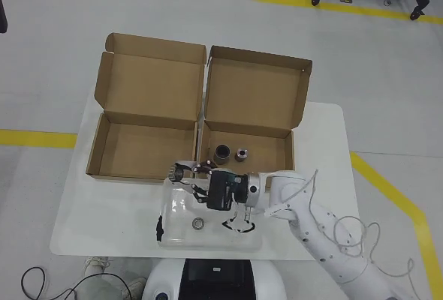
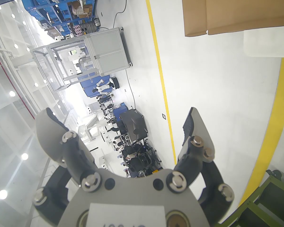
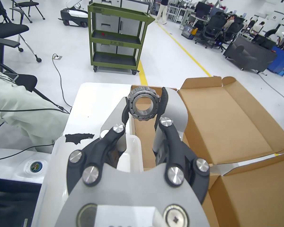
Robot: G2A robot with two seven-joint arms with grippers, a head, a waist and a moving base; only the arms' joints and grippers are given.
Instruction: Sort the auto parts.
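The right gripper (image 3: 144, 109) clamps a bearing (image 3: 143, 106), bore facing the wrist, apparently over the left box's (image 1: 139, 150) near right corner. The left gripper (image 2: 120, 119) gapes empty.

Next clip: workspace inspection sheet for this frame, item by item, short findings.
Surface: white table.
Job's things: left box holds nothing visible; right box holds a dark cylinder and a small metal part; a ring lies in the clear tray; a bearing is gripped.
Clutter: black scrap on the tray's rim.
End effectors: right end effector shut on the bearing, near the tray's far edge; left end effector open, holding nothing.
Cables: black cable on the floor; white cable along the right arm.
Surroundings: yellow floor lines; green cart.
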